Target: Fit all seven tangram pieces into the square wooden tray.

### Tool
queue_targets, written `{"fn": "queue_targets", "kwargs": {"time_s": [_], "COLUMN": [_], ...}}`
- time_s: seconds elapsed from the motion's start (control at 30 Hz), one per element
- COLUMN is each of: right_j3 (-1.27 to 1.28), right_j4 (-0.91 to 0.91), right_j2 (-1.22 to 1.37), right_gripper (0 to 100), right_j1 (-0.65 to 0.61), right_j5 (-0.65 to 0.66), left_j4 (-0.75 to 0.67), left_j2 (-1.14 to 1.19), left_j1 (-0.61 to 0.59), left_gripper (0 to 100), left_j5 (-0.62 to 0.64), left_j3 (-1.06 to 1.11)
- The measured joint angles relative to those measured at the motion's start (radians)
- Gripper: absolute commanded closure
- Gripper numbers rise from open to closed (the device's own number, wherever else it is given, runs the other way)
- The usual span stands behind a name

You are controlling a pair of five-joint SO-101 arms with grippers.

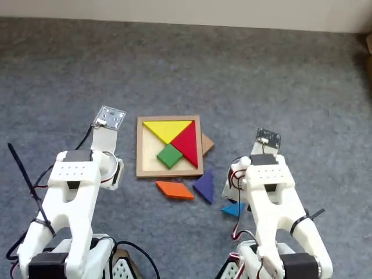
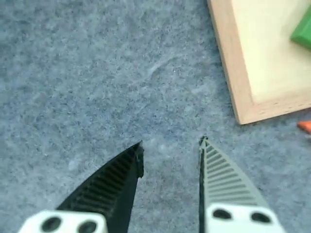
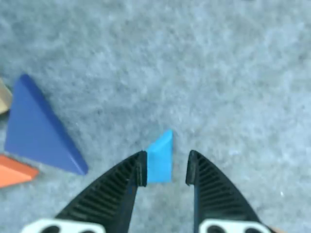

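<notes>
Grey carpet-like cloth covers the bench. Item: square wooden tray (image 1: 140,148), pale, lying near the middle of the bench between the two arms. Contents of tray: yellow triangle (image 1: 167,129) along the far edge; red triangle (image 1: 187,144) against the right edge, touching the yellow one; green square (image 1: 170,156) set on its point below them, touching the red triangle; the near-left part of the tray floor is bare. Loose pieces on the cloth: orange parallelogram (image 1: 174,189) just beside the tray's near edge; dark blue triangle (image 1: 204,185) off the tray's near-right corner, next to the orange piece; tan wooden piece (image 1: 207,143) partly showing at the tray's right edge, shape not clear; light blue triangle (image 3: 161,158) nearer the front edge of the bench, to the right of the dark blue one and apart from it. Right gripper (image 3: 167,152): jaws parted by a moderate gap, low over the cloth, the light blue triangle lying between them, against one finger with a gap to the other, not clamped. Left gripper (image 2: 171,141): jaws parted moderately, holding nothing, over bare cloth just off the tray's near-left corner.
</notes>
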Motion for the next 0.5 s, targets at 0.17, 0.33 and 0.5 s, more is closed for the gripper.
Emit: {"fn": "queue_targets", "kwargs": {"time_s": [0.17,0.33,0.5], "right_j3": [-0.011,-0.011,-0.006], "right_j4": [0.038,0.04,0.005], "right_j2": [0.0,0.0,0.0], "right_gripper": [85.0,85.0,85.0], "right_j1": [-0.021,-0.124,-0.153], "right_j5": [0.0,-0.101,-0.137], "left_j4": [-0.012,-0.048,-0.051], "left_j2": [0.0,0.0,0.0], "left_j1": [0.0,0.0,0.0], "left_gripper": [82,82,82], "left_j5": [0.0,-0.002,-0.005], "left_j3": [0.006,0.028,0.028]}}
